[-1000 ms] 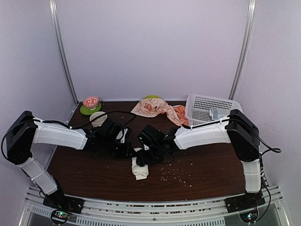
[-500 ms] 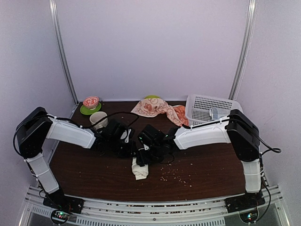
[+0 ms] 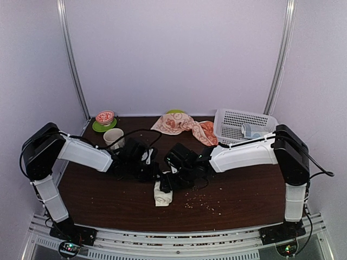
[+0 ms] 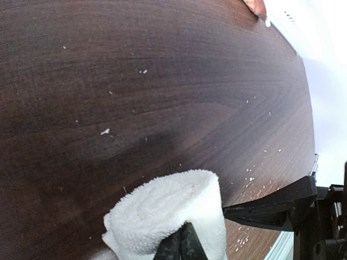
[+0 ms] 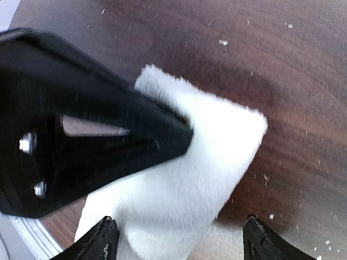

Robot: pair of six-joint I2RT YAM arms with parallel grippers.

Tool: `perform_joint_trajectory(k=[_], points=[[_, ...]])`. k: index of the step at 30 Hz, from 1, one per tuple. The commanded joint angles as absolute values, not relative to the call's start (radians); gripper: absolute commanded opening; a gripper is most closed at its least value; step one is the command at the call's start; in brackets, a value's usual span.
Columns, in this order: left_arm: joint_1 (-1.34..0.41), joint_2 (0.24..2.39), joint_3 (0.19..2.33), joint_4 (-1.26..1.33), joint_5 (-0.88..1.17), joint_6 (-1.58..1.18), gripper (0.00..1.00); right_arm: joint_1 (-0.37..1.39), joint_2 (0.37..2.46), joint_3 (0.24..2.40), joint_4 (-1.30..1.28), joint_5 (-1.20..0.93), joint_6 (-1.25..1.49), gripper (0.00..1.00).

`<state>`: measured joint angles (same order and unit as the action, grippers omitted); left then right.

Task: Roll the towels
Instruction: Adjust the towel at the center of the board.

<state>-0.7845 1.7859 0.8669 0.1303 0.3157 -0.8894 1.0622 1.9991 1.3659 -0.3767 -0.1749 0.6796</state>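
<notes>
White towel lay near the front middle of the desk, partly rolled into a fat, loose roll. The rabbit towel sat in a heap at the back, well apart and not rolled. The left tool was closed tight, with its tip touching the top of the white towel. I could not tell if it had any cloth pinched. The right tool was wide open, with one finger on each side of the towel and nothing held.

What could go wrong? The roll looked soft and loose, so it could spring open if the left tool lifted off before the right tool squeezed it. The two tools were very close together, so they could bump. If the right tool closed crooked, it might squash the roll flat or drag it away. Crumbs lay just beside the towel and could get rolled inside it.
</notes>
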Motion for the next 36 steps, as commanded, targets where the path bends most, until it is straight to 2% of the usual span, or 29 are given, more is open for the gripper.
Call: perform_joint_trajectory(k=[1,17,25,31,36], points=[[-0.779,1.823,0.838,0.12,0.297,-0.9,0.02,1.083,1.963,1.324,-0.374,-0.231,0.684,0.81],[-0.78,1.865,0.825,0.156,0.318,-0.909,0.01,1.14,2.003,1.305,-0.519,-0.25,0.59,0.81],[-0.779,1.878,0.821,0.17,0.328,-0.908,0.01,1.161,2.038,1.264,-0.522,-0.227,0.629,0.75],[-0.779,1.876,0.803,0.184,0.343,-0.903,0.01,1.159,1.901,1.212,-0.482,-0.213,0.625,0.78],[-0.78,1.845,0.782,0.194,0.345,-0.899,0.01,1.107,1.777,1.172,-0.407,-0.178,0.729,0.79]])
